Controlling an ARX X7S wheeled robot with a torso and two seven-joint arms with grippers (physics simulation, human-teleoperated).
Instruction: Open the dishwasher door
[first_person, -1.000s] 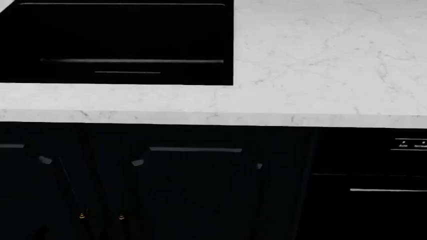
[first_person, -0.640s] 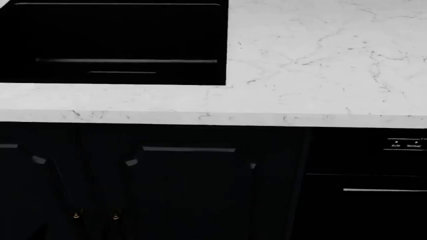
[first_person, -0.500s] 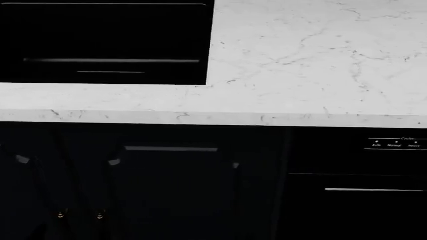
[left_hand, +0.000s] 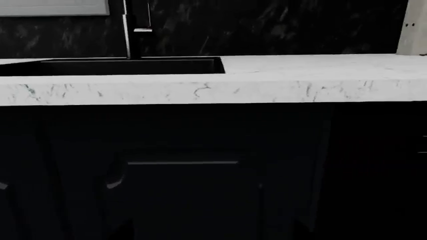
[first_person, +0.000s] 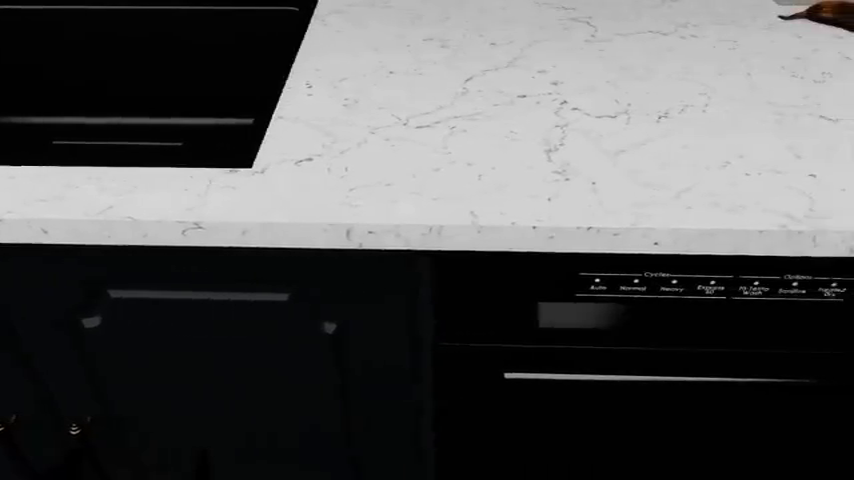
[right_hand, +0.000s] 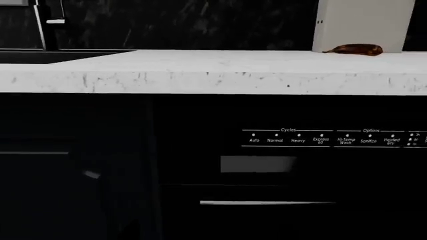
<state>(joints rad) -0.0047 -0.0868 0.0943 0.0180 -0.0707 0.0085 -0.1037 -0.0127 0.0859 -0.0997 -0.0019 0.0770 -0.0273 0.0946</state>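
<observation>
The dishwasher door (first_person: 641, 430) is a glossy black panel under the white counter at the right, shut, with a long silver bar handle (first_person: 661, 378). Above it are the white "Cycles/Options" labels (first_person: 714, 287) and a grey display (first_person: 581, 315). The right wrist view faces the door (right_hand: 267, 222), its handle (right_hand: 267, 202) and its display (right_hand: 258, 164) from a distance. My left gripper (left_hand: 217, 232) is only a faint dark shape against a black cabinet. My right gripper cannot be made out in the blackness. Neither touches the door.
A white marble counter (first_person: 534, 120) runs across the top, with a black sink (first_person: 127, 80) at the left. A brown banana-like object (right_hand: 353, 49) lies at the counter's far right. A black cabinet door with a short handle (first_person: 198, 295) stands left of the dishwasher.
The head view has shifted to the right. The sink and cabinet slid left, and more of the dishwasher's label row and handle, and its display, came into view.
</observation>
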